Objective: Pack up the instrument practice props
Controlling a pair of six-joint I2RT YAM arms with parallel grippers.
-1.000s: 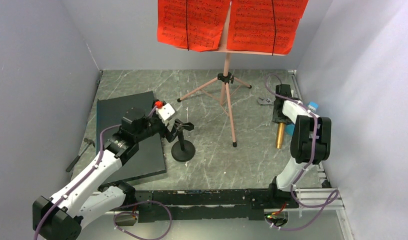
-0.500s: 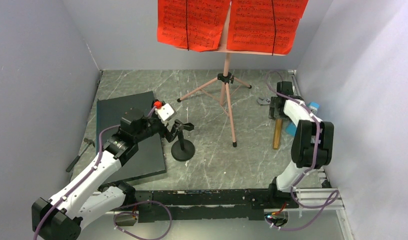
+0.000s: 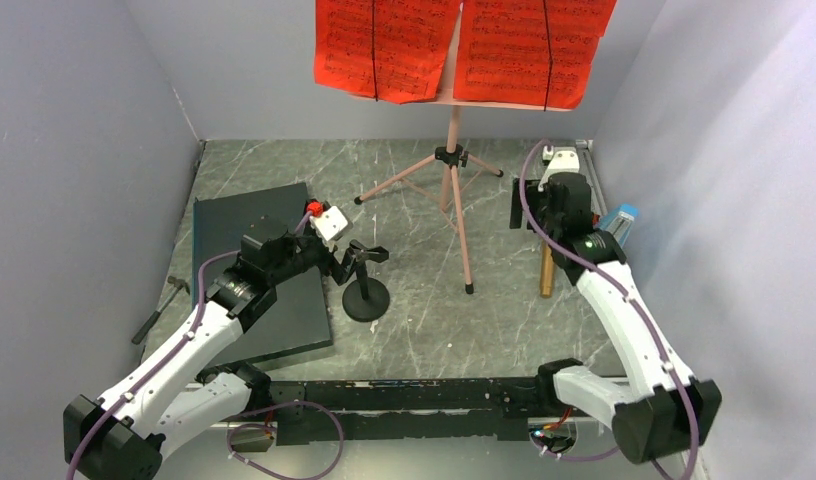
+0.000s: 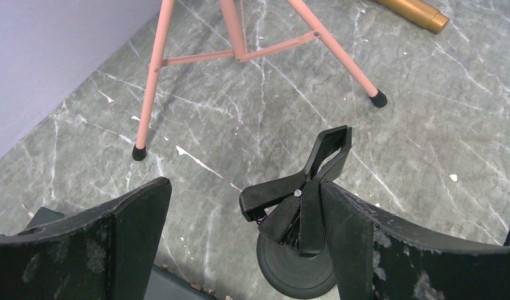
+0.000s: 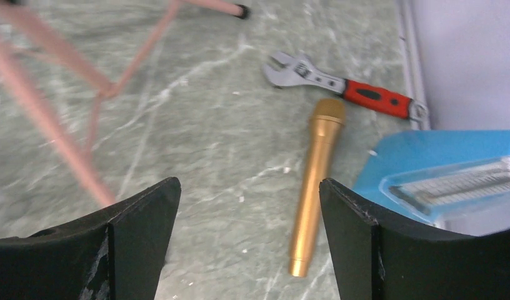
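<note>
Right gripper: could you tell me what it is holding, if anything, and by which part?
Nothing: the right gripper has open jaws, and the microphone lies free on the table.

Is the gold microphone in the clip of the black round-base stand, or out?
Out. The gold microphone lies flat on the marble table beside the red-handled wrench; the stand's black clip holds nothing.

music stand (image 3: 453, 125) 1 | microphone (image 5: 315, 181) 1 | metronome (image 5: 427, 165) 1 | wrench (image 5: 340, 84) 1 | slab (image 3: 234, 220) 1
</note>
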